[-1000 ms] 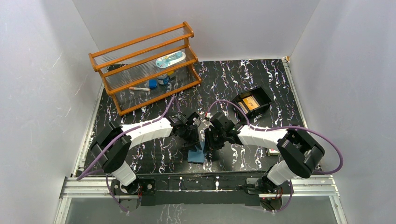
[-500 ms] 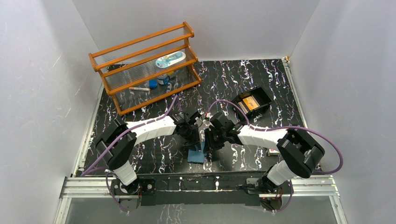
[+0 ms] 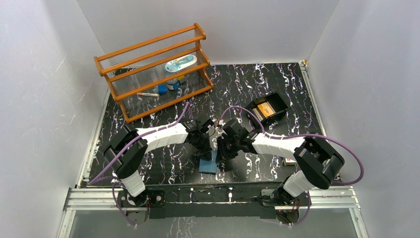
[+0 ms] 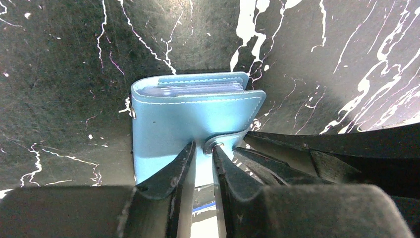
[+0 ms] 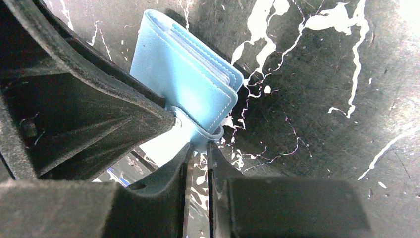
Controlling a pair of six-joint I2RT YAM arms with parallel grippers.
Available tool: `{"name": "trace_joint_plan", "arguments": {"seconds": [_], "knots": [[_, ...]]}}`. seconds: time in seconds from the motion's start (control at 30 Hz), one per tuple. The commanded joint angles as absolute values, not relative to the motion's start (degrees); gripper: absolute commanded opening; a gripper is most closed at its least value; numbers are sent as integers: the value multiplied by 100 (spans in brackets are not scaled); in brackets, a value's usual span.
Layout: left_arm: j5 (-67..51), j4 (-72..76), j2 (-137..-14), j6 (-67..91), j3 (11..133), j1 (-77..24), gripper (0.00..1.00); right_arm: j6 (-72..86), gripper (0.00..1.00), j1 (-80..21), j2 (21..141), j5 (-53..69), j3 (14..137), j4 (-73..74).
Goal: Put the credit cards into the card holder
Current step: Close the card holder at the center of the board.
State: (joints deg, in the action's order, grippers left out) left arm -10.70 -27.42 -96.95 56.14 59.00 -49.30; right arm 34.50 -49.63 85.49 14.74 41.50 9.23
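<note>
1. Black marbled table point(image 3: 297, 84): the closed card holder point(image 3: 208, 164) lies at its near edge, in the middle.
2. Left claw point(image 4: 203, 148) is still slightly open at its snap tab point(image 4: 229, 139); right claw pinches it.
3. Credit cards point(image 3: 266, 109) lie in the black tray point(image 3: 280, 100), far right.
4. I judge this the opening step; next, pull the tab loose.

No words or numbers can be read. The card holder point(image 4: 193, 116) shows plain blue. The cards point(image 3: 266, 109) in the tray point(image 3: 280, 99) and the pack point(image 3: 180, 63) on the rack point(image 3: 148, 45) are too small to read.

Teal-blue card holder point(image 4: 198, 116) lies folded, tab point(image 4: 225, 140) wrapped over its edge; orange credit cards point(image 3: 266, 109) sit well apart.
</note>
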Motion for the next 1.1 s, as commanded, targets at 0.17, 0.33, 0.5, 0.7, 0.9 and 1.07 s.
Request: {"name": "trace_joint_plan", "arguments": {"seconds": [0.17,0.33,0.5,0.7,0.9,1.07], "knots": [[-1108,-2825,-9835,5547,5927,-4936,23,3419,23,-4997,8578,1503,4377,878],[-1155,-2762,-9878,5528,5950,-4926,27,3409,23,-5000,8600,1512,4402,879],[-1197,-2700,-9895,5562,5874,-4936,17,3410,23,-5000,8604,1512,4421,873],[-1248,-2678,-9961,5589,5863,-4935,2,3440,23,-4997,8547,1484,4406,890],[-1274,-2678,-9931,5594,5817,-4939,0,3588,27,-4996,8319,1257,4414,1033],[-1307,-2680,-9761,5633,5757,-4938,0,3819,30,-5000,7861,956,4447,1185]]}}
